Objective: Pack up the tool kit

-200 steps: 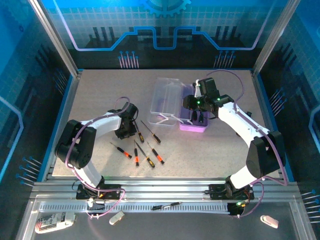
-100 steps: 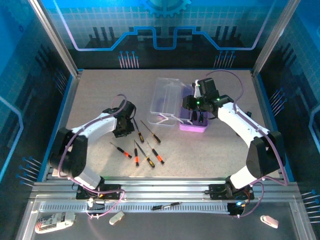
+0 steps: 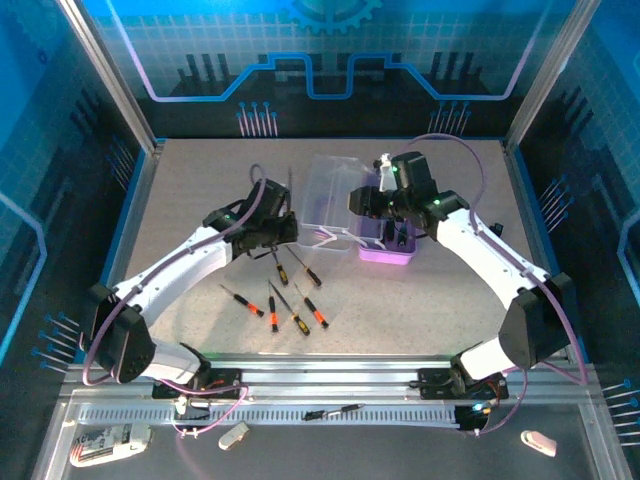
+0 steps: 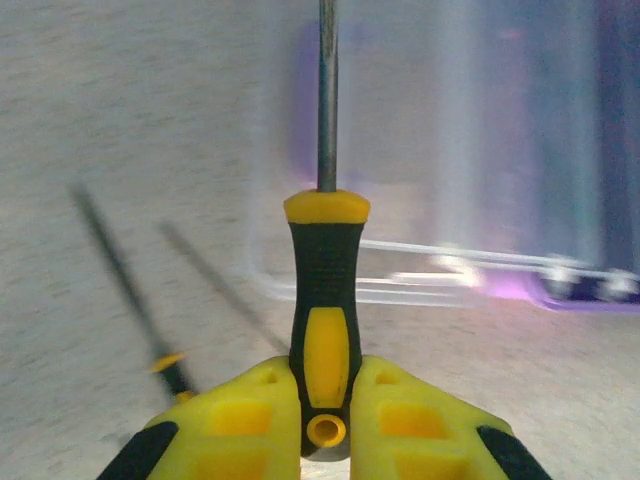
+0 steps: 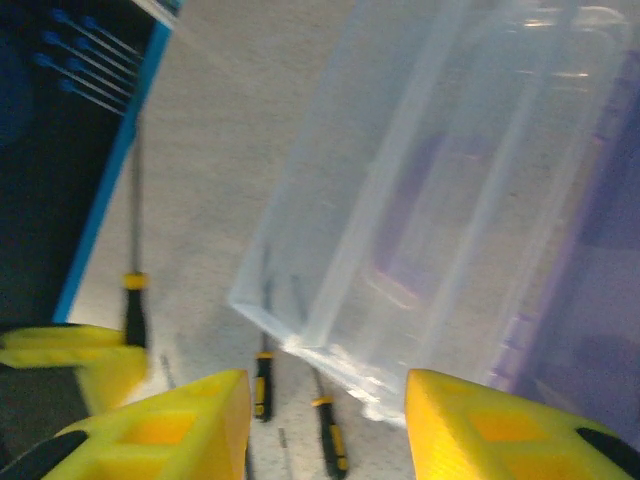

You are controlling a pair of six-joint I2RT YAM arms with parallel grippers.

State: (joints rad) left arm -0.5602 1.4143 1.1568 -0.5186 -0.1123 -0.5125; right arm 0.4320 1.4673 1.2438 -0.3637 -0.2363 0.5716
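Though the left wrist view is blurred by motion beyond the near foreground, it plainly shows the left gripper clamped on the butt end of a black-and-yellow screwdriver. The screwdriver's metal shaft runs straight ahead and is cut off by the top of the picture, so its tip cannot be seen. From above, this gripper hangs over the middle of the surface, just beside the case's clear lid.

The case sits right of centre, toward the far edge, with the lid swung back flat and its purple base on the side nearer the right edge. The right arm crosses much of the base, so what lies inside cannot be made out. The right gripper hovers over the hinge line between lid and base. In its own wrist view the yellow fingers stand apart with nothing between them, and the lid and a strip of purple are smeared below.

More screwdrivers lie loose on the surface between the case and the near edge, well apart from both grippers. Their tips are too thin to tell apart.
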